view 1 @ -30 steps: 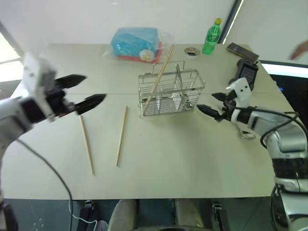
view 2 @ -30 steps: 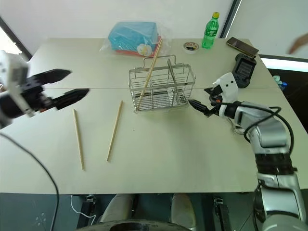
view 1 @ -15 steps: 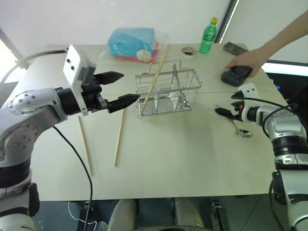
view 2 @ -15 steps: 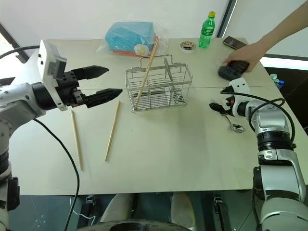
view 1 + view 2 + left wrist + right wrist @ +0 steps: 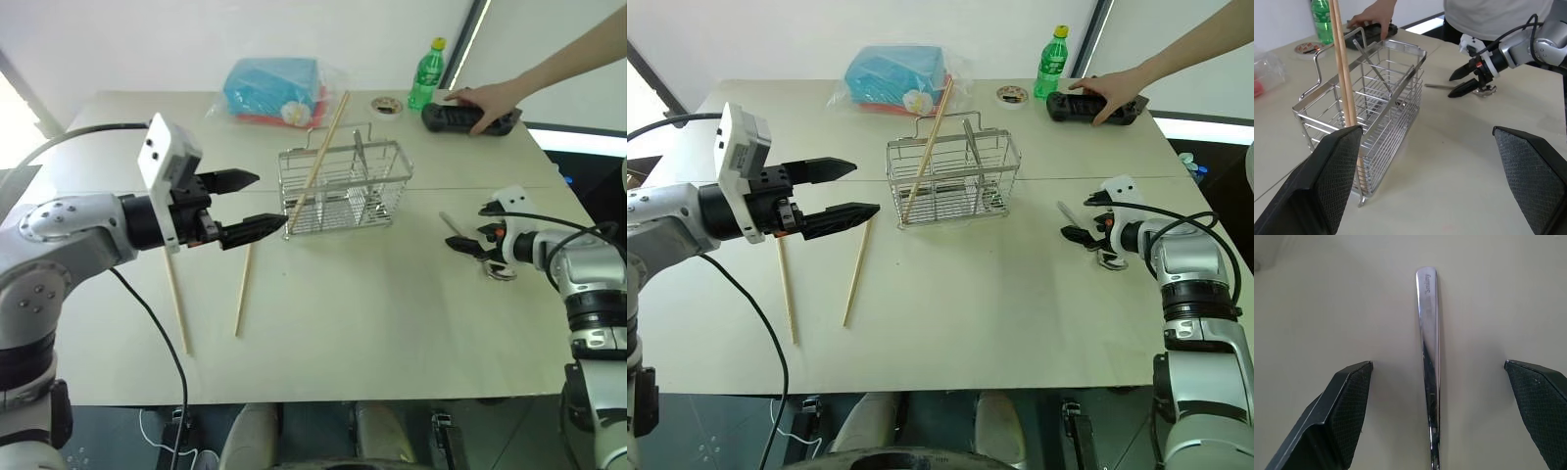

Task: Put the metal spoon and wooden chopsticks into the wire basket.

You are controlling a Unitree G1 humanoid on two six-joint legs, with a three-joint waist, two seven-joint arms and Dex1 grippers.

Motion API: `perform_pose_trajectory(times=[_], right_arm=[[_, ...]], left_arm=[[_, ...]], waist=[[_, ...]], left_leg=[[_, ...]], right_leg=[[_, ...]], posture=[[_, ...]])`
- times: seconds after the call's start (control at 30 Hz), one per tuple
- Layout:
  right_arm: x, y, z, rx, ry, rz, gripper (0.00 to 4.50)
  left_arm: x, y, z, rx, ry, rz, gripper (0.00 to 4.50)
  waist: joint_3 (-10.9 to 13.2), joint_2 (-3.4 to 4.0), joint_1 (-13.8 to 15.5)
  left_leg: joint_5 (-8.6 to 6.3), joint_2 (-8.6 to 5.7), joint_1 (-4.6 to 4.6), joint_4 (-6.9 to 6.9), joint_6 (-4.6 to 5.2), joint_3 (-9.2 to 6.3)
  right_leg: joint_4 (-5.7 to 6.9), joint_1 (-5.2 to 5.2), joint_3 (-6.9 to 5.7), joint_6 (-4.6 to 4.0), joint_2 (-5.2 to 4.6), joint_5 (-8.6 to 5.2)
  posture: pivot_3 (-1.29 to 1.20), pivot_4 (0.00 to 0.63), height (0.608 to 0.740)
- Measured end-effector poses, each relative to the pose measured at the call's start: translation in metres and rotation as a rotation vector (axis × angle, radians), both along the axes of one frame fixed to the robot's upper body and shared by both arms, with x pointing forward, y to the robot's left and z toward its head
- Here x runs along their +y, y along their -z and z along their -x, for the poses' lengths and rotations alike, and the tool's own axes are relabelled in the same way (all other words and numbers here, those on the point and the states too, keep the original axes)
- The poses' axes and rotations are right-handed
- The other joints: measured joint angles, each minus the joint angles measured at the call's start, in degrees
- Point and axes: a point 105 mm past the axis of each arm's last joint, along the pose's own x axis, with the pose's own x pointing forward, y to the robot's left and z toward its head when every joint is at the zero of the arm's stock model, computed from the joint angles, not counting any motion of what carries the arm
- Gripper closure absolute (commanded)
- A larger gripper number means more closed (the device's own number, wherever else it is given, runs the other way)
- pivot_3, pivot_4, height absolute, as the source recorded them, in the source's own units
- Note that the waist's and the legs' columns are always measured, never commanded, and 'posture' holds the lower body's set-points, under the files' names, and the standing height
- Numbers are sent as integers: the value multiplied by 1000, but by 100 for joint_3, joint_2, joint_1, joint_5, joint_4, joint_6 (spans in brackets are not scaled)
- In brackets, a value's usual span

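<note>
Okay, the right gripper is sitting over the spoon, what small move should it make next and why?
Probably lower the right gripper a little and close it on the slim grey metal spoon. Its black fingers stand open on either side of the handle, which lies flat on the beige table, not yet gripped. The shiny silver wire basket already holds two light-tan wooden chopsticks.

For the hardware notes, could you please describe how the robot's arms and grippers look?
Both arms have silver-grey metallic shells with black joints and loose black cables. The left gripper and the right gripper each have two pointed black fingers with cross-hatched pads, behind which sits a white boxy wrist camera housing.
</note>
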Motion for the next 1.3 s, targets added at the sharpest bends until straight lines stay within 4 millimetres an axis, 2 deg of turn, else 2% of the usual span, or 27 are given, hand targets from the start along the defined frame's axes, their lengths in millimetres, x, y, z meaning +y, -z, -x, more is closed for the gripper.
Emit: perform_pose_trajectory(times=[0.03, 0.13, 0.23, 0.27, 0.37, 0.4, 0.73, 0.8, 0.87, 0.97, 1.0, 1.1, 1.2, 1.3], right_arm=[[0, 0, 1, 4, 6, -6, 49], [-1, 0, 3, 11, 16, -14, 793], [-6, 0, 7, 17, 27, -12, 2165], [-6, 0, 8, 19, 28, -12, 2799], [-5, 1, 10, 22, 22, -18, 4285], [-5, 1, 10, 21, 18, -18, 4404], [-3, 0, 8, -9, 4, 9, 4404], [3, -3, 1, -62, 8, -14, 4404], [14, -13, -8, -149, 5, -62, 4404], [31, -64, -24, -403, -27, -111, 4404], [37, -88, -27, -504, -33, -130, 4404], [55, -150, -26, -751, -34, -215, 4404], [80, -181, -21, -867, -65, -314, 4404], [115, -191, -21, -858, -108, -477, 4404]], left_arm=[[-1, 0, 1, 7, 12, -2, 0], [-1, 2, 4, 23, 36, -15, 0], [-3, 0, 7, 27, 67, -21, 0], [-3, -1, 8, 24, 78, -23, 0], [-4, -2, 9, 21, 95, -35, 0], [-5, -1, 8, 25, 97, -39, 0], [-3, -2, 3, 21, 82, -40, 0], [-2, -2, 2, 19, 71, -37, 0], [0, -3, -1, 12, 56, -36, 0], [5, -6, -5, -9, 15, -24, 0], [7, -9, -7, -20, -1, -16, 0], [14, -14, -12, -46, -56, 10, 0], [22, -21, -15, -72, -109, 32, 0], [29, -29, -19, -95, -142, 66, 0]], waist=[[-1, -1, 1], [-1, -2, 8], [-1, -2, 10], [-1, -2, 5], [-2, -2, -4], [-2, -3, -8], [-2, -3, -20], [-2, -2, -34], [3, 6, -45], [13, 22, -40], [14, 23, -36], [11, 19, -21], [9, 16, -15], [10, 16, -23]], left_leg=[[0, 0, 0, 1, 0, 0], [0, 0, 1, 2, 0, 0], [0, 0, 1, 2, 0, 0], [0, 0, 2, 2, 0, 0], [0, 0, 3, 2, 0, 0], [0, 0, 4, 2, 0, 0], [0, 1, 4, 3, 0, 1], [1, 3, 4, 2, 0, 1], [2, 3, 3, 2, -2, 2], [4, 4, 2, 0, -6, 2], [4, 5, 2, -3, -6, 1], [5, 15, 2, -4, -7, 0], [6, 18, 3, -4, -9, 0], [12, 20, 4, -4, -20, 0]], right_leg=[[0, 1, 0, 0, 0, 0], [0, 3, 0, -1, 0, 0], [-1, 4, 0, -1, 0, 0], [0, 3, 0, -1, 0, 0], [0, 5, 0, -1, 1, 0], [0, 5, 0, -1, 0, 0], [0, 3, 0, 0, 1, 0], [2, 1, 0, 0, 2, 0], [8, -3, 1, 1, 2, 1], [12, -7, 0, 7, 2, 3], [12, -7, 0, 7, 3, 3], [10, -7, -1, 7, 12, 3], [11, -7, -2, 6, 15, 3], [23, -11, -2, 5, 17, 4]], posture=[[0, 150, 713], [0, 150, 713], [0, 150, 713], [0, 150, 713], [0, 150, 713], [0, 150, 713], [0, 150, 713], [0, 150, 713], [0, 150, 713], [0, 150, 713], [0, 150, 713], [0, 150, 713], [0, 150, 713], [0, 150, 713]])
